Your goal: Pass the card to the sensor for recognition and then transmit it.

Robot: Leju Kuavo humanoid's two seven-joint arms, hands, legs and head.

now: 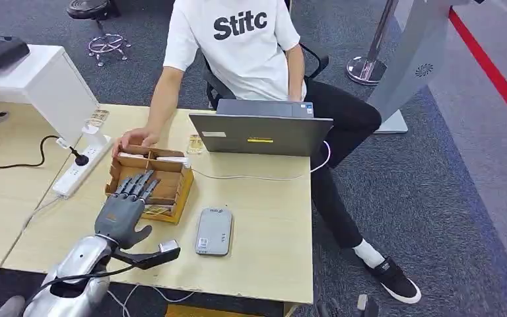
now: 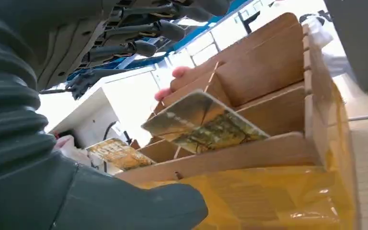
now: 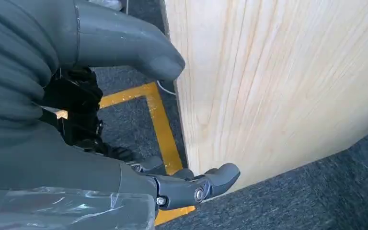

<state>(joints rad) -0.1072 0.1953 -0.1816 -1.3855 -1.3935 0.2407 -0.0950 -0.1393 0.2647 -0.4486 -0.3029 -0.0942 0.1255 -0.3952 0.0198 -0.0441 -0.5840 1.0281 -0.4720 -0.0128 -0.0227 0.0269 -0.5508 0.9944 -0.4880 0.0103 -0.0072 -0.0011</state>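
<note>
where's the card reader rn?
Head view: the grey reader lies flat on the table, right of the cardboard box and the left hand, in front of the laptop.

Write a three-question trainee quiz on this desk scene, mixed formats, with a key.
1. True or false: the left hand already holds a card.
2. What lies on the desk beside the cardboard box, toward the robot's right? A) the grey card reader B) a mug C) a keyboard
3. Fill in: a person's hand rests at the box's ____ side.

Key: 1 false; 2 A; 3 far.
</note>
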